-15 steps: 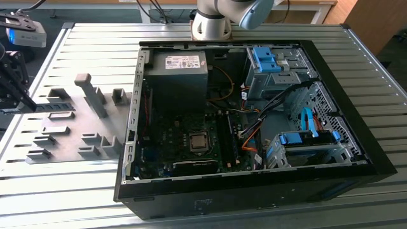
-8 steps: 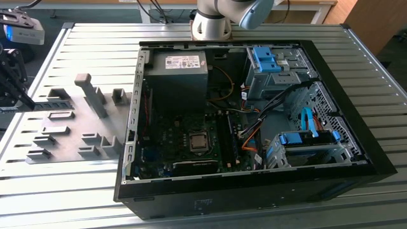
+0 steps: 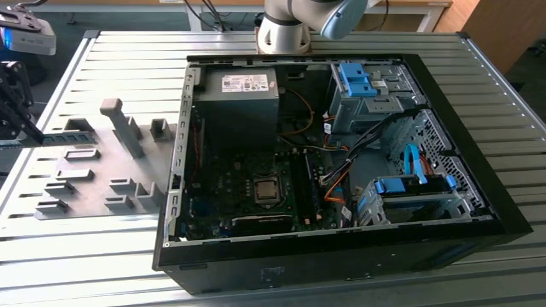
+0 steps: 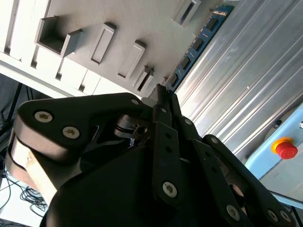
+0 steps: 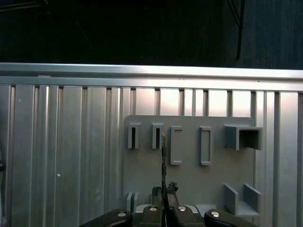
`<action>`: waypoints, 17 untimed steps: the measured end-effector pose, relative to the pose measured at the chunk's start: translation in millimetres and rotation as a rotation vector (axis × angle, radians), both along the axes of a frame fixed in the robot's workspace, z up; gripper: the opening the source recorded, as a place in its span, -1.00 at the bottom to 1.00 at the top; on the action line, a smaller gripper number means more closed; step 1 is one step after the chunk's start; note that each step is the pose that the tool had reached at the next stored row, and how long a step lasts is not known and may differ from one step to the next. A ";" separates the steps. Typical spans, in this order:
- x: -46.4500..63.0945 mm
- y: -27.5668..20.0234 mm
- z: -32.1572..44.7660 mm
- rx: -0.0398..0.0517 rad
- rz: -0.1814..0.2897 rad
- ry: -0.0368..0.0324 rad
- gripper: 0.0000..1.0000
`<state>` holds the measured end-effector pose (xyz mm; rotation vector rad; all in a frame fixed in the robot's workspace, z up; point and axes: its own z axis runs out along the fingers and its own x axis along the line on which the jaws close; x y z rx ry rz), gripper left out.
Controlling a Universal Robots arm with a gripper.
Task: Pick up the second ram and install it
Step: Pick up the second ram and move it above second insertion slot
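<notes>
Computer case [image 3: 341, 272] stands open, right beside the grey fixture plate [image 5: 189, 184]. Gripper [image 4: 163, 94] hangs over that plate, jaws narrow and clamped on the second ram [image 4: 199, 40], which shows edge-on in the first wrist view. I judge pickup done, install not begun. Seating calls for squaring the stick to a free slot. I cannot make out slots on the dark motherboard [image 3: 256, 185]; the gripped end is hidden inside the grip.
</notes>
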<state>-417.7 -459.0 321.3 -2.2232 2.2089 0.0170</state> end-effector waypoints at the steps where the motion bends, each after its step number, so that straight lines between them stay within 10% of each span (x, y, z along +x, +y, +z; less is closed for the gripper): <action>1: -0.1 0.0 0.8 0.0000 0.000 -0.0001 -0.72; 17: -0.6 0.2 19.6 0.0000 0.000 -0.0017 -0.72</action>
